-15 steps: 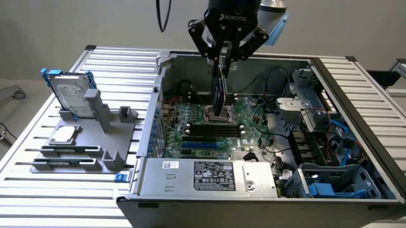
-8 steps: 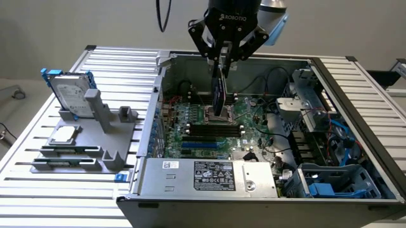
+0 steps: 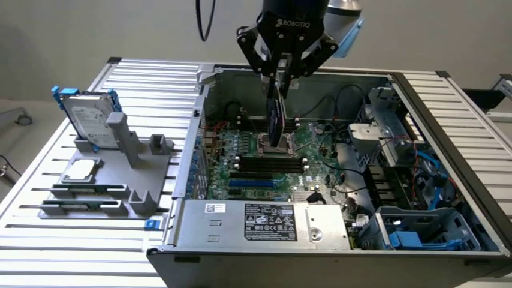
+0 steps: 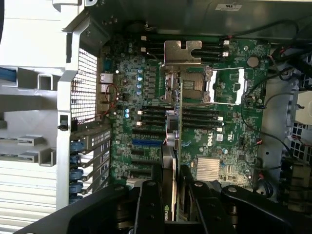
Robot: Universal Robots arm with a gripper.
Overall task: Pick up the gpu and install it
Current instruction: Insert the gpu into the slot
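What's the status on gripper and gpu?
Gripper shut on gpu. It hangs upright over motherboard. No obstruction seen below.

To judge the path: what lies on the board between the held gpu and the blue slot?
In the exterior view, rows of long black slots lie between the gpu, clamped in the gripper, and the blue slot.
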